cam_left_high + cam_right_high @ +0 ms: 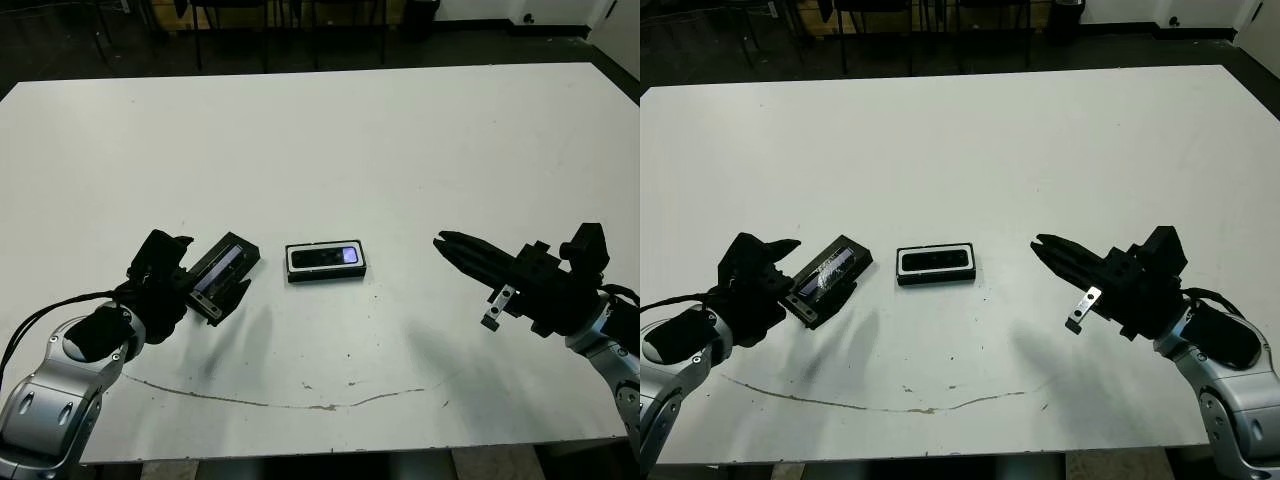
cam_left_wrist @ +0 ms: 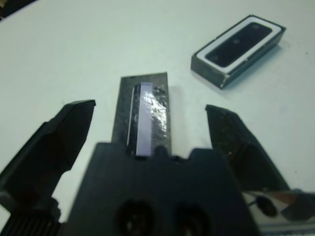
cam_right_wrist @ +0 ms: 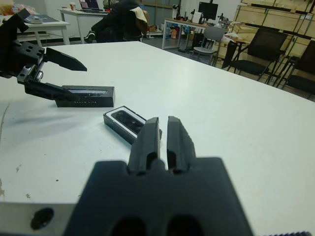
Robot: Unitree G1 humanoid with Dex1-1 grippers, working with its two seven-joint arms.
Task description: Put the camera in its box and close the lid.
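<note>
Left eye view: one camera is seen already seated in one box at frame centre, so only closing remains. One lid, lower left, lies between the spread fingers of the left gripper, apparently for pickup. The right gripper, fingers together and empty, is parked lower right.

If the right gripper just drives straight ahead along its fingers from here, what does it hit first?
Most likely nothing on the table, not even the box, which has the camera lying in it: the right gripper points across the table toward it with bare table between. The gripper is high and nearly level, so it should pass well above.
</note>
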